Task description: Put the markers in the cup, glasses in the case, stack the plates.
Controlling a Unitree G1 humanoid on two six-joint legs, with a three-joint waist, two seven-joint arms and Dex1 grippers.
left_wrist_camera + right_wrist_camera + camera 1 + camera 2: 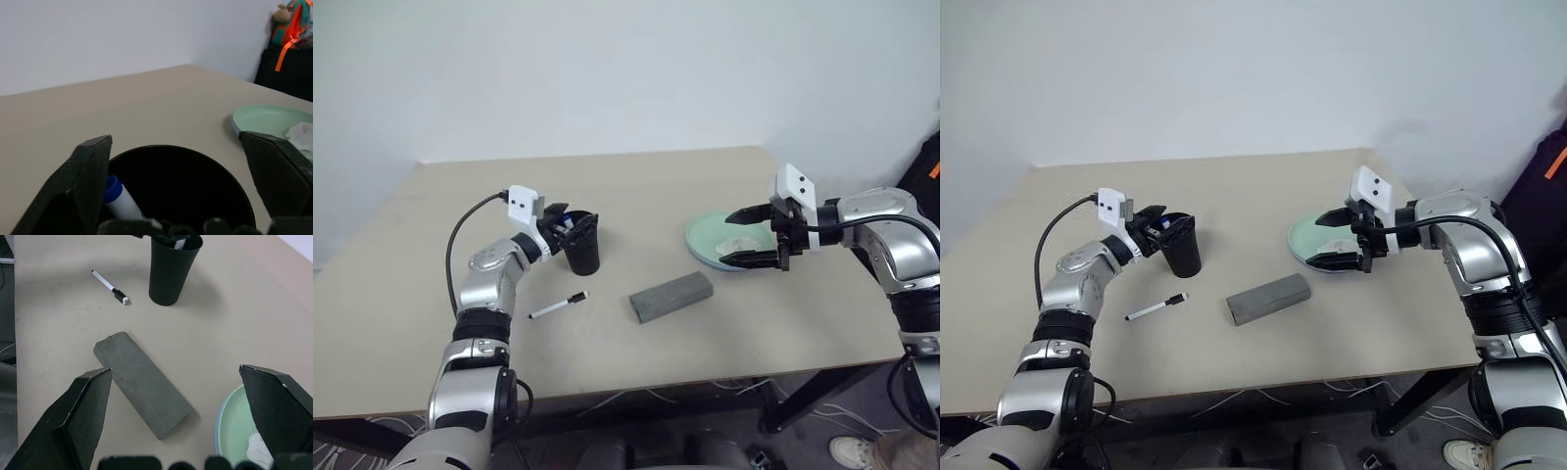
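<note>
The black cup [583,250] stands upright left of the table's middle. A blue-capped marker [115,194] leans inside it. My left gripper [560,221] is open at the cup's rim, one finger on either side of the mouth. The black-capped marker [558,305] lies flat on the table in front of the cup. The grey case [672,296] lies closed near the middle. The mint green plate [707,235] sits on a light blue one whose edge [218,427] shows beneath it. My right gripper [726,238] hangs open just above the plates. The glasses are out of view.
A crumpled white tissue [739,242] lies on the green plate, between the right gripper's fingers as seen from above. The table's front edge [705,377] runs close below the case. Bare tabletop stretches behind the cup and plates up to the wall.
</note>
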